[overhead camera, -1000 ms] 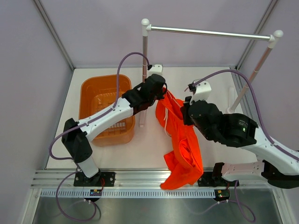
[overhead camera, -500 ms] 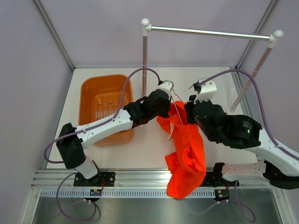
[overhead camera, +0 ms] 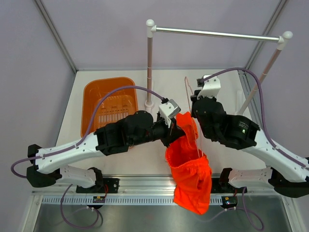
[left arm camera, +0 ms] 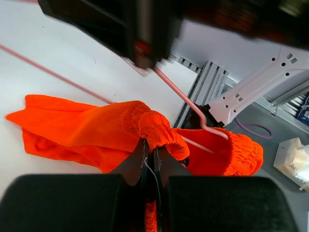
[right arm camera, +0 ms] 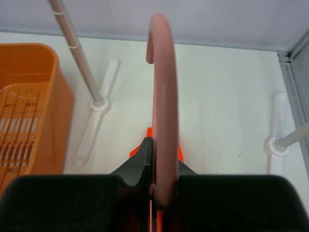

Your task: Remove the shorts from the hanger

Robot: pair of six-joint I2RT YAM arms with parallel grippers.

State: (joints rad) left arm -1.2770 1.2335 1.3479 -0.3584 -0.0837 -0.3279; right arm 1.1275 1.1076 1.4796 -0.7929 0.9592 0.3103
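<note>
Shorts [overhead camera: 190, 169] dragged toward near edge; left fingers [left arm camera: 131, 170] grip them, right fingers [right arm camera: 136, 166] grip hanger [right arm camera: 161, 96].

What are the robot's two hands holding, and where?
The left hand pinches the shorts by a bunched edge near the waistband. The right hand grips the hanger just below its hook.

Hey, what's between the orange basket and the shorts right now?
In the top view, the left arm fills the gap between the basket and the shorts; the rail's white foot sits just beyond it.
</note>
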